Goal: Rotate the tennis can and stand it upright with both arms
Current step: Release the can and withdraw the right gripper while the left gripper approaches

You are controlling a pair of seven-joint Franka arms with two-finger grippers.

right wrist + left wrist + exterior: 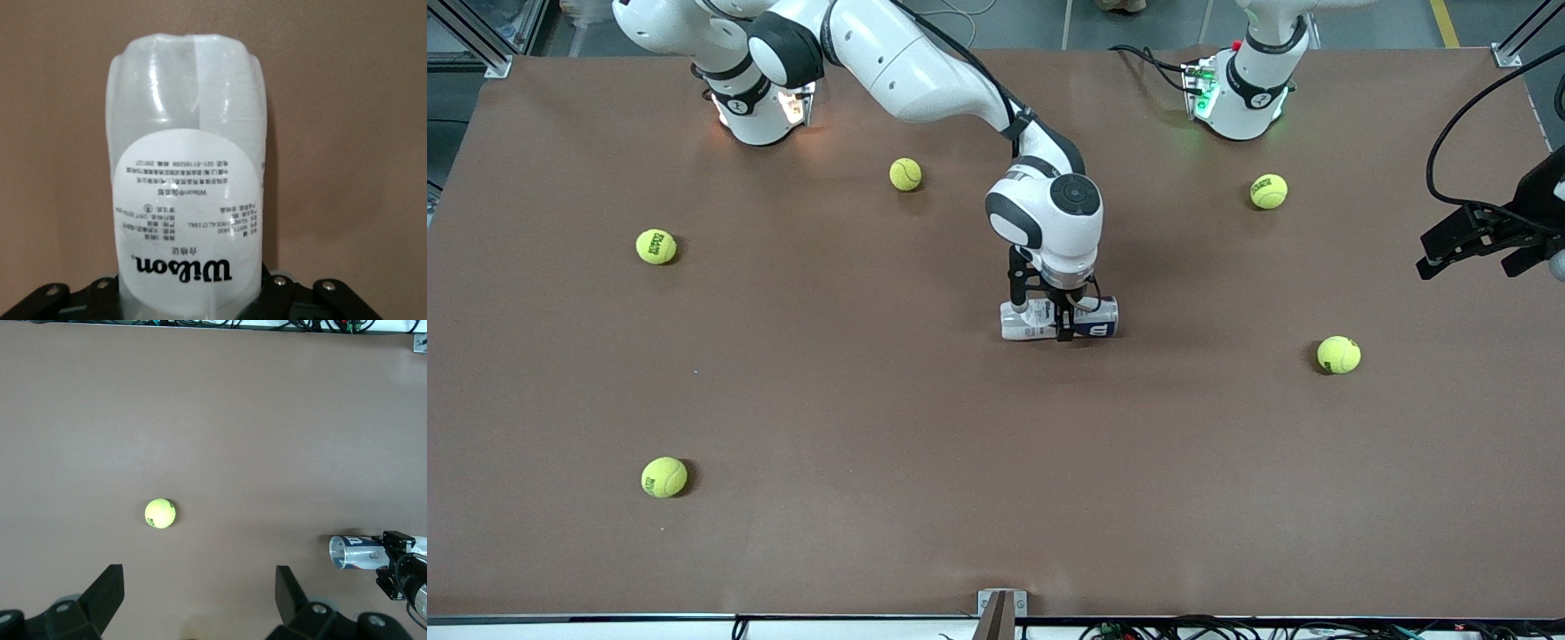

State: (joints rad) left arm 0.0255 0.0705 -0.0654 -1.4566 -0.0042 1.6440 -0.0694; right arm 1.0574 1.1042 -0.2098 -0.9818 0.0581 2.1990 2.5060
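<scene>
The tennis can [1096, 317] lies on its side on the brown table [871, 400], near the middle. It is a clear tube with a white and navy label. My right gripper [1042, 320] points down over it, one finger on each side of the can's middle, shut on it. In the right wrist view the can [190, 167] fills the gap between the fingers. My left gripper [1467, 265] hangs open and empty above the left arm's end of the table. The left wrist view [199, 587] shows the can [357, 552] and the right gripper [400, 568] farther off.
Several yellow-green tennis balls lie scattered on the table. One [1339, 355] is below the left gripper and shows in the left wrist view [160, 513]. Others [905, 174] [1268, 191] lie near the arm bases. Two [656, 246] [664, 476] lie toward the right arm's end.
</scene>
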